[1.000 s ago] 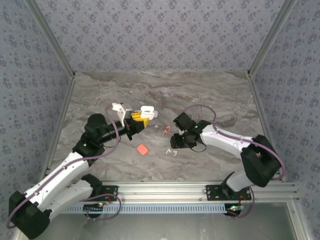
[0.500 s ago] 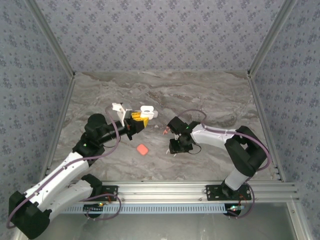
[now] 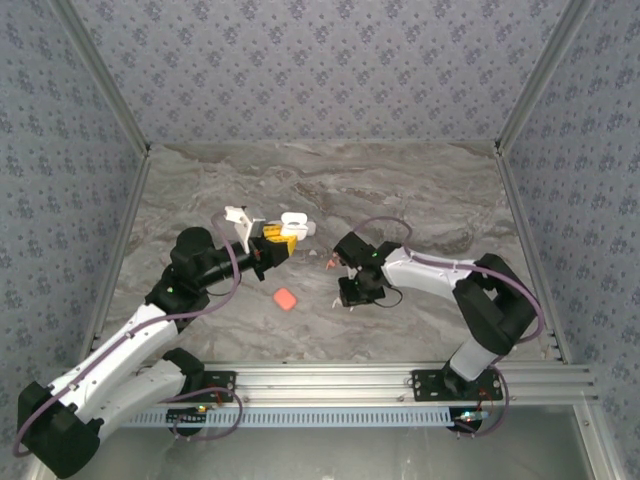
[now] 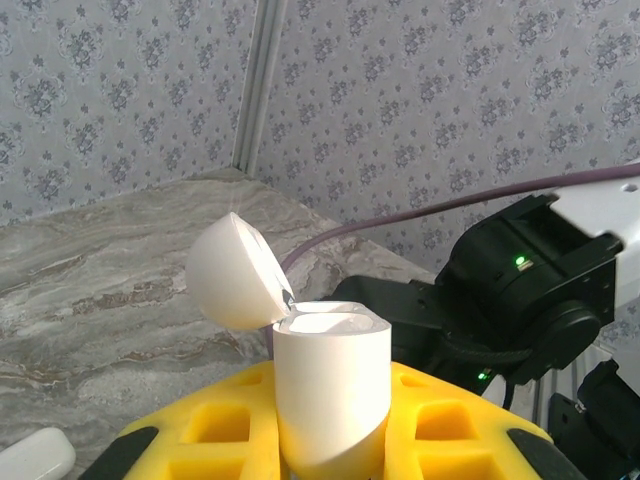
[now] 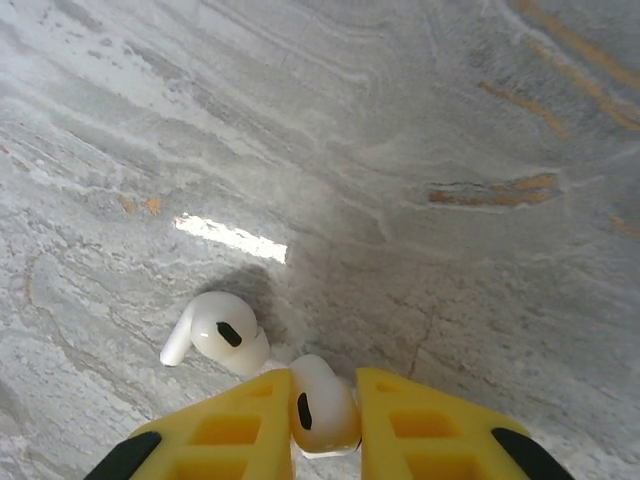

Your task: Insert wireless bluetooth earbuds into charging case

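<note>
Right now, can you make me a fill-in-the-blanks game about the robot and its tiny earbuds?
The left gripper holds a white rounded plastic charging case whose lid is ____.
The right gripper is shut on one tiny white stemmed earbud, between fingers coloured ____.
In the right wrist view, a second white earbud lies on the grey marble table, to the ____ of the held one.
Missing words: open, yellow, left.

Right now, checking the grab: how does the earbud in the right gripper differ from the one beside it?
The gripped earbud is pinched in the right gripper; the loose earbud lies on the table. The loose earbud shows its stem; the gripped earbud's is hidden. Both are white with a dark oval spot.
</note>
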You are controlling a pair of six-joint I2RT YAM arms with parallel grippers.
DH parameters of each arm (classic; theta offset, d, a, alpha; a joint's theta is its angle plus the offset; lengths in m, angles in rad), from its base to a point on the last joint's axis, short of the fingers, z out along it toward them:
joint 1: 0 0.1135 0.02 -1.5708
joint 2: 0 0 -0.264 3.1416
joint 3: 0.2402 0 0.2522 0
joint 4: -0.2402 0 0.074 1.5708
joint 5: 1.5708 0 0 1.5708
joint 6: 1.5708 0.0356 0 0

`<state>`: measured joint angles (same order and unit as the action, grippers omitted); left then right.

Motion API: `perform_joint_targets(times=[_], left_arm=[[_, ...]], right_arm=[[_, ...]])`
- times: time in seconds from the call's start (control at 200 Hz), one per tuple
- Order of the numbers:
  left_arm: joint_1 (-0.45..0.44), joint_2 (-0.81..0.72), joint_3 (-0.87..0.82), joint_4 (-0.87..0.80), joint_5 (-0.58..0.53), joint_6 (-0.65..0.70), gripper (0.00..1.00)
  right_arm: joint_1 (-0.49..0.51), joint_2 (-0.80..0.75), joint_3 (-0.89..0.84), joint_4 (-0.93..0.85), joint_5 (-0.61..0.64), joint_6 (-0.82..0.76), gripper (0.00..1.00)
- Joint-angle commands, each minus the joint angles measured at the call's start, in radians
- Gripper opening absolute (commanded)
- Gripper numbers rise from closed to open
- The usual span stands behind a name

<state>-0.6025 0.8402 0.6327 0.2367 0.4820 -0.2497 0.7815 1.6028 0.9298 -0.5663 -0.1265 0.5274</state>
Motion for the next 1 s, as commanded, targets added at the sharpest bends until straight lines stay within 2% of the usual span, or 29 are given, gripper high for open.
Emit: perform_joint_targets(times=[0.0,0.27,0.505,0.765,0.994], left_arm=[[-0.005,0.005,0.034,0.020,0.008,0.018,0.00],[-0.005,0.045,0.036,0.117,0.087,-0.050,0.00],[-0.009,0.090,0.046,0.227,0.180,-0.134,0.00],[-0.034,0.120,0.066,0.291,0.224,-0.166,0.00],[-0.049,0.125,0.067,0.317,0.241,-0.182,0.00]], right_arm=[[-0.007,-0.122,0.053,-0.080,0.067,-0.053,0.21],[-0.045,-0.422,0.119,-0.027,0.074,-0.179,0.20],[-0.065,-0.596,0.166,0.182,-0.064,-0.302,0.20],[-0.055,-0.599,0.228,0.318,-0.220,-0.425,0.19],[-0.033,-0.542,0.299,0.325,-0.289,-0.500,0.19]])
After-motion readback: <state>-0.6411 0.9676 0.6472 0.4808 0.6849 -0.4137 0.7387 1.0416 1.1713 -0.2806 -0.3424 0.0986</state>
